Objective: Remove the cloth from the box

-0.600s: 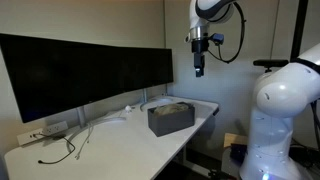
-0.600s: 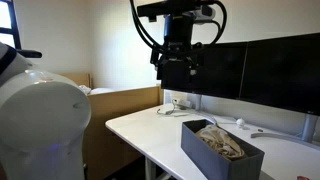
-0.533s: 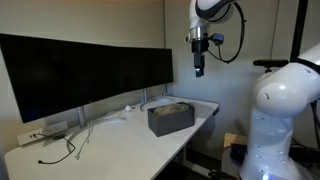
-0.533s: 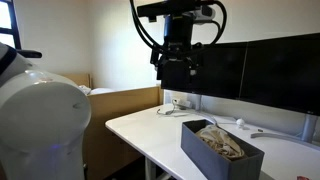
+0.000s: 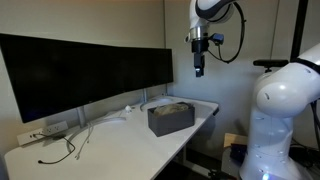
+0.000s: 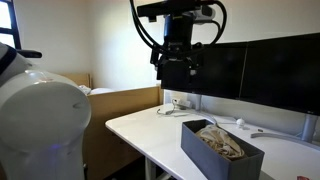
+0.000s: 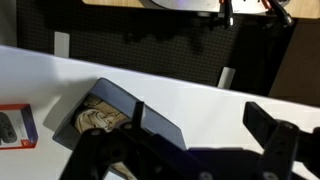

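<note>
A dark grey box (image 5: 170, 119) stands on the white desk, near its end; it also shows in the other exterior view (image 6: 222, 155). A crumpled beige cloth (image 6: 220, 140) lies inside it and shows in the wrist view (image 7: 100, 120), inside the box (image 7: 160, 128). My gripper (image 5: 199, 70) hangs high above the desk, well clear of the box, in both exterior views (image 6: 178, 76). In the wrist view its fingers (image 7: 205, 125) stand wide apart with nothing between them.
Wide dark monitors (image 5: 80, 70) line the back of the desk (image 5: 110, 145). Loose cables (image 5: 80, 140) and a power strip (image 5: 45, 130) lie at one end. A red-edged package (image 7: 15, 125) lies beside the box. The robot's white base (image 5: 280, 164) stands next to the desk.
</note>
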`<state>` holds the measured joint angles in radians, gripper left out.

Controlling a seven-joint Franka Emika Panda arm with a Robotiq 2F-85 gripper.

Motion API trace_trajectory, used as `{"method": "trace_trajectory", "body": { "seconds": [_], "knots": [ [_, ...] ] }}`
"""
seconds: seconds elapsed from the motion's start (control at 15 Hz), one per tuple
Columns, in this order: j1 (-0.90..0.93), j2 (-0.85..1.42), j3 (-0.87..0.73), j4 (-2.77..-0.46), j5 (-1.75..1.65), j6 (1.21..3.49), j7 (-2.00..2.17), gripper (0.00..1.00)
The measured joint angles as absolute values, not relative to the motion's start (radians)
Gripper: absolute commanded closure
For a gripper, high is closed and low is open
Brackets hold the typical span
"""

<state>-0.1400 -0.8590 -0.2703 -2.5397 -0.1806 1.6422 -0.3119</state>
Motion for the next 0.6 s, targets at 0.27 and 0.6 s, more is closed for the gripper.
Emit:
{"method": "trace_trajectory", "body": {
  "seconds": [0.27, 0.6],
  "knots": [
    [-0.14, -0.852, -0.269, -2.54, -0.185, 1.648, -0.305, 0.0],
    [-0.144, -0.792, -0.279, -2.53, -0.245, 1.702, -0.293, 0.0]
  ]
}}
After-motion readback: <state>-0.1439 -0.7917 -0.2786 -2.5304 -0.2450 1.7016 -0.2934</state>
